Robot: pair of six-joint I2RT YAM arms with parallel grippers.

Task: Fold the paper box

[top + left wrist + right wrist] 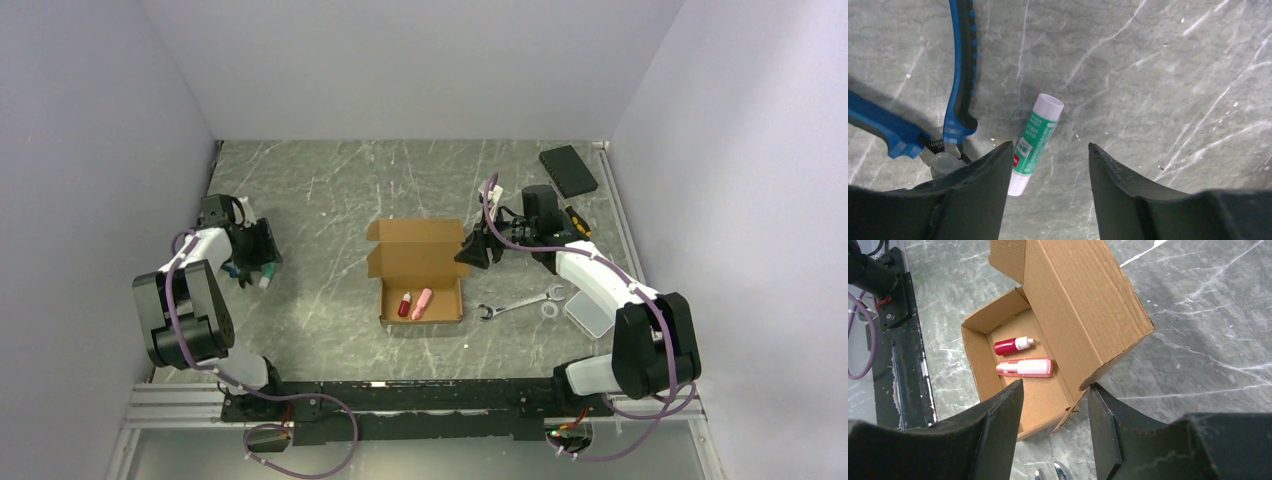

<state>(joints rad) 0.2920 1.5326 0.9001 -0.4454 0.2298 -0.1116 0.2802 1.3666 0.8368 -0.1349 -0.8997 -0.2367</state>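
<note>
The brown paper box lies in the middle of the table, its tray open and its lid standing up at the back. Inside lie a small red bottle and a pink tube. My right gripper hovers at the box's right side, open; the lid's side flap corner sits right at the tip of its right finger, with nothing gripped. At the far left, away from the box, my left gripper is open above the table. A green-and-white glue stick lies against its left finger.
Blue-handled pliers lie beside the glue stick. Right of the box are a wrench, a small ring, a clear plastic case, a screwdriver and a black pad. White walls enclose the table.
</note>
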